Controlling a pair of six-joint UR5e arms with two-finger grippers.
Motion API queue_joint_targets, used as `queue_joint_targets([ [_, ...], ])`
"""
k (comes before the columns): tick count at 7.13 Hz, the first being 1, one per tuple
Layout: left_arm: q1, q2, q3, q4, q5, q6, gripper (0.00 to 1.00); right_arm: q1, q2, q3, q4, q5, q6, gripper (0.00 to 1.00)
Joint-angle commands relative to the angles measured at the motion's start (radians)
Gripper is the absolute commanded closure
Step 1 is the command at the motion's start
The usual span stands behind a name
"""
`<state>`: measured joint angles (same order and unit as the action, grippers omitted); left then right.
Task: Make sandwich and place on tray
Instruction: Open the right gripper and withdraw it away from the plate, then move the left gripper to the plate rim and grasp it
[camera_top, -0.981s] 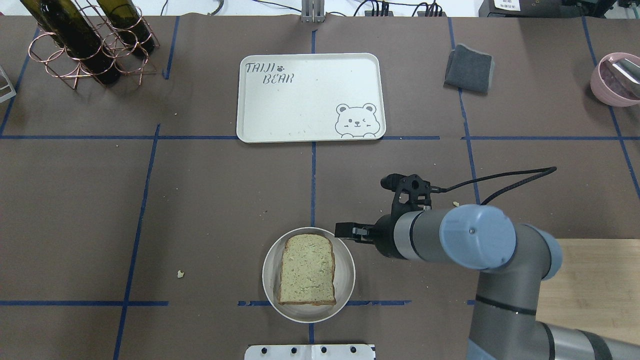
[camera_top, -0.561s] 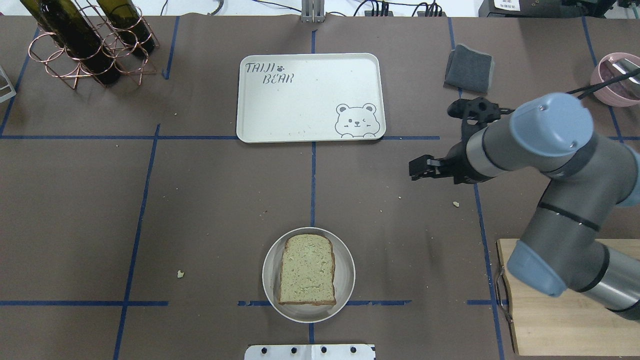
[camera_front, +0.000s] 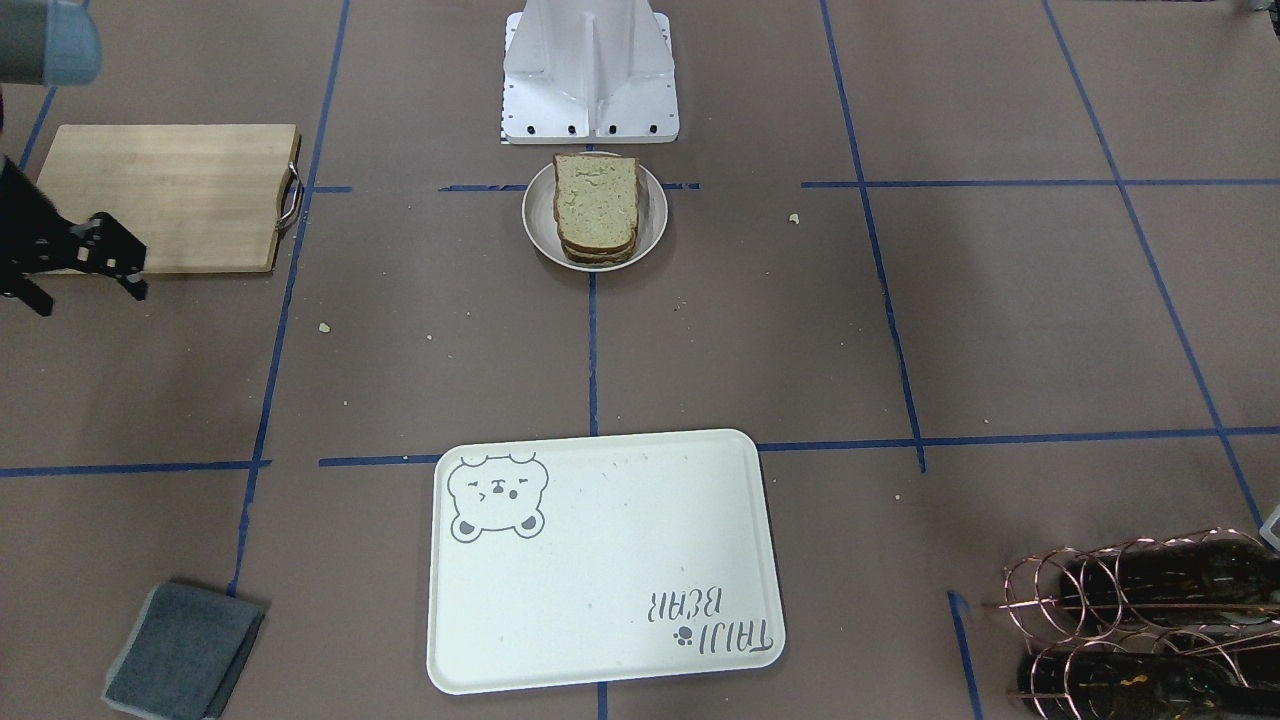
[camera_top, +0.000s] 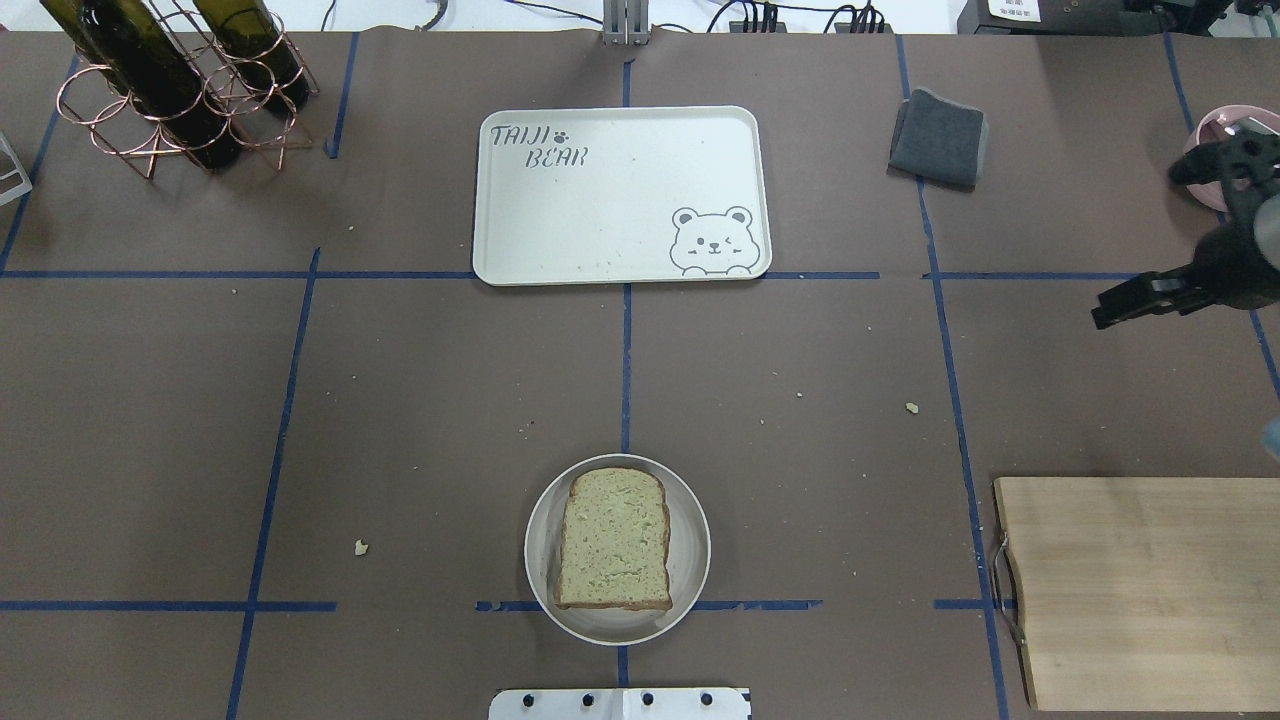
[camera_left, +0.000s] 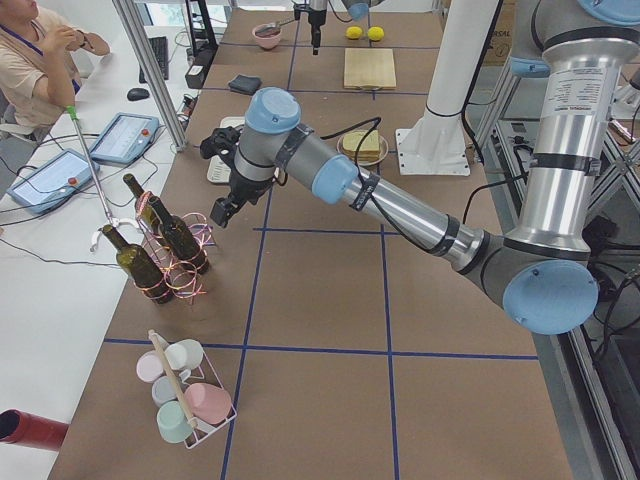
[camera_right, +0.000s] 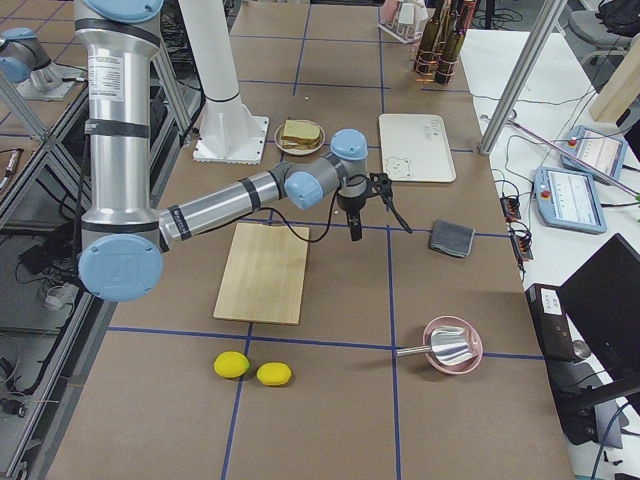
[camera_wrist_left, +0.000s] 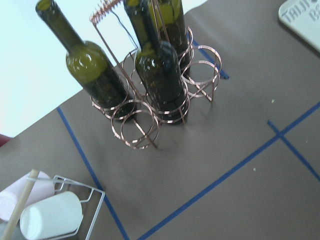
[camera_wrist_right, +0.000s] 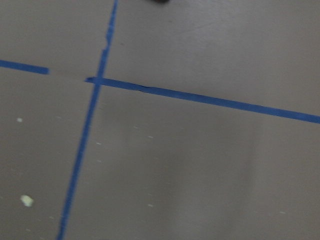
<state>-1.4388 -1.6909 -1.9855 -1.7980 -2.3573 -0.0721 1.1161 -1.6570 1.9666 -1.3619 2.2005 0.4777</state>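
The sandwich (camera_top: 613, 540) is a stack of pale bread slices with brown crusts on a small round dish (camera_top: 692, 580) near the robot's base. It also shows in the front view (camera_front: 596, 200). No egg shows. The cream bear tray (camera_top: 620, 190) lies bare at the far middle, well apart from the dish. My right gripper (camera_top: 1105, 315) hangs high at the far right edge, empty. In the front view (camera_front: 88, 297) its jaws look apart. My left gripper (camera_left: 215, 215) shows only in the left side view, beside the wine bottles. It is open.
A wooden cutting board (camera_top: 1140, 590) lies at the near right. A grey cloth (camera_top: 938, 137) and a pink bowl (camera_right: 452, 345) are at the far right. A copper rack with wine bottles (camera_top: 170, 90) stands at the far left. Crumbs dot the brown paper.
My right arm swung from beside the dish out to the far right edge and uncovered the cutting board. The sandwich and the tray have not moved.
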Motion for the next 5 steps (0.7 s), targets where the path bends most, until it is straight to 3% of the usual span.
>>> queue_joint_targets([
  [1, 0.276, -0.009, -0.018, -0.271, 0.036, -0.338, 0.0, 0.193, -0.145, -0.011, -0.006, 0.051, -0.299, 0.0],
  [2, 0.404, -0.022, -0.013, -0.305, 0.048, -0.544, 0.0, 0.252, -0.185, -0.012, -0.006, 0.053, -0.335, 0.0],
  [3, 0.549, -0.035, -0.025, -0.304, 0.161, -0.792, 0.0, 0.275, -0.237, -0.017, 0.007, 0.038, -0.338, 0.0],
  [4, 0.718, -0.056, -0.03, -0.296, 0.341, -0.948, 0.0, 0.286, -0.262, -0.02, 0.006, 0.048, -0.338, 0.0],
  [5, 0.824, -0.087, -0.03, -0.294, 0.395, -1.101, 0.0, 0.294, -0.264, -0.043, 0.009, 0.047, -0.338, 0.0],
])
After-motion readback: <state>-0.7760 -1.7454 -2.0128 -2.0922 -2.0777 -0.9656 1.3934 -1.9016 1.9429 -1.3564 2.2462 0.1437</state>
